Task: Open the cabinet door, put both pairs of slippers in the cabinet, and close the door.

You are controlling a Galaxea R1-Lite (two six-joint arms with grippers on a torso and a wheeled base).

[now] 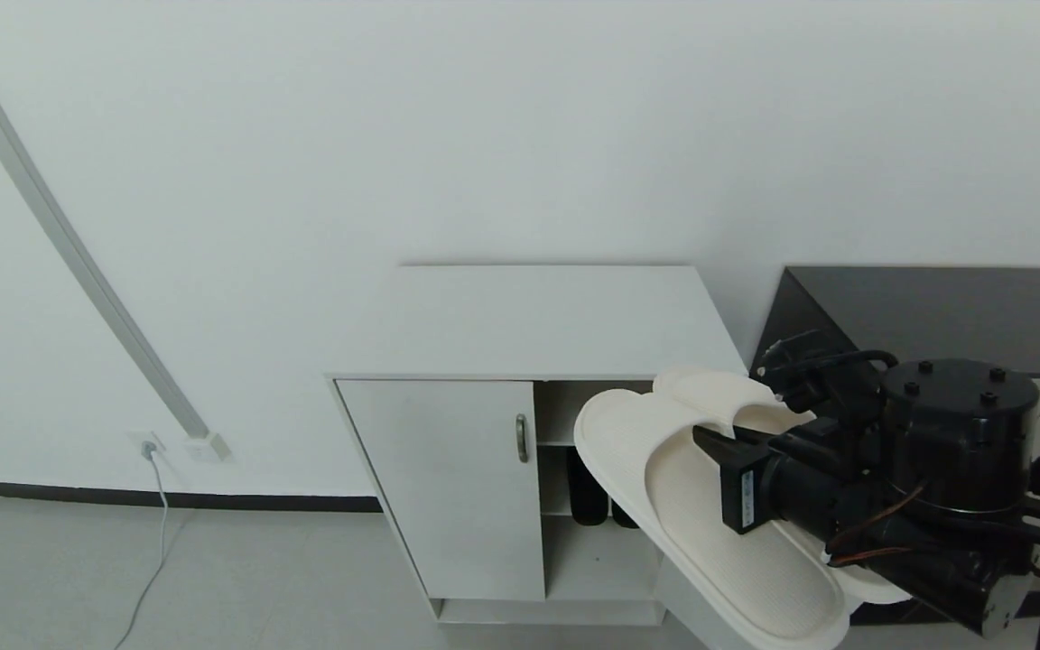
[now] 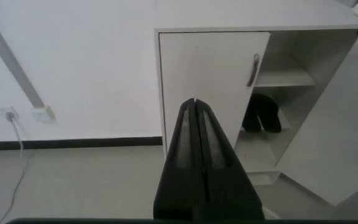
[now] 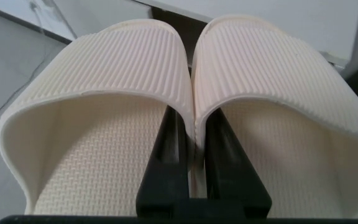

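The white cabinet point(image 1: 538, 325) stands against the wall, its left door point(image 1: 448, 487) shut and its right door point(image 2: 334, 143) swung open. A black pair of slippers point(image 1: 588, 492) lies flat on the middle shelf inside. My right gripper point(image 1: 719, 447) is shut on a cream pair of slippers point(image 1: 664, 469), pinching their adjoining inner walls point(image 3: 193, 124), and holds them tilted in front of the open compartment. My left gripper point(image 2: 195, 109) is shut with nothing in it, low and facing the cabinet's closed door point(image 2: 210, 74); the black slippers point(image 2: 263, 115) show beyond it.
A wall socket with a grey cable point(image 1: 152, 444) sits low on the wall at left, under a slanted conduit point(image 1: 69, 244). A dark tabletop point(image 1: 935, 316) adjoins the cabinet on the right. Bare floor point(image 1: 258, 578) lies left of the cabinet.
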